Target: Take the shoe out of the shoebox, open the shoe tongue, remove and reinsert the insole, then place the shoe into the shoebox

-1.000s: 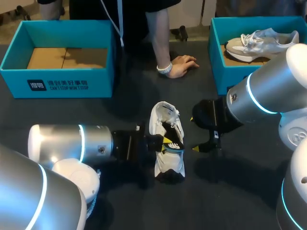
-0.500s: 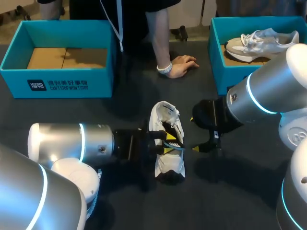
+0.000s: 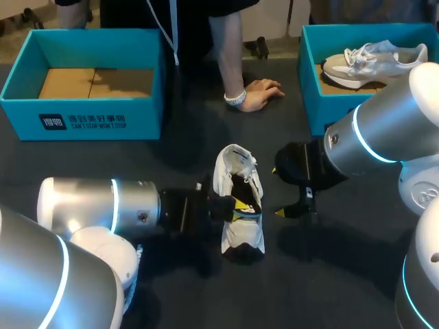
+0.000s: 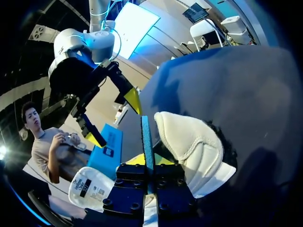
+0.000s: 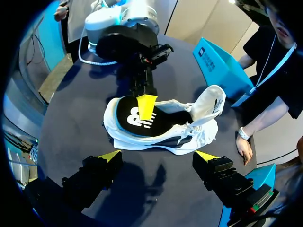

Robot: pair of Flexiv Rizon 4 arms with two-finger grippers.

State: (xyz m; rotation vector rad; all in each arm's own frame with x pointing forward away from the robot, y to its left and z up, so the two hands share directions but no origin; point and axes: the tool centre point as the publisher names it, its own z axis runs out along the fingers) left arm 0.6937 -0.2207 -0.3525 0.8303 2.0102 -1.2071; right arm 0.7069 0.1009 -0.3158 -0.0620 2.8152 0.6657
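Centrally on the dark table point(image 3: 137, 164) lies the white mesh sneaker point(image 3: 241, 233) with a black side panel, heel toward 6 o'clock and toe toward 12 in the head view. Tongue folded back at the toe end, opening exposed.

Left gripper point(image 3: 236, 205) comes in from 9 o'clock and sits at the sneaker's mid-section. Left wrist view: fingers drawn narrow, a thin teal edge pinched between them at the gripper point(image 4: 147, 156), the padded white heel of the sneaker point(image 4: 189, 142) just beside. Right wrist view: one yellow tip of the left gripper point(image 5: 146, 106) rests flat on the black panel of the sneaker point(image 5: 161, 125); the other finger hidden inside. Whether the teal edge is insole or trim cannot be told.

Right gripper point(image 3: 278, 192) hangs at the sneaker's 3 o'clock, just beside but apart. Fingers spread wide, holding nothing; from its own wrist view the gripper point(image 5: 158, 155) faces the sneaker's open top.

Teal cardboard shoebox point(image 3: 82, 120) at 10 o'clock, brown floor showing. Second teal shoebox point(image 3: 322, 103) at 2 o'clock holds a pale grey sneaker point(image 3: 374, 58).

Person's hand point(image 3: 259, 92) rests on the table at 12 o'clock, well apart from the white mesh sneaker.
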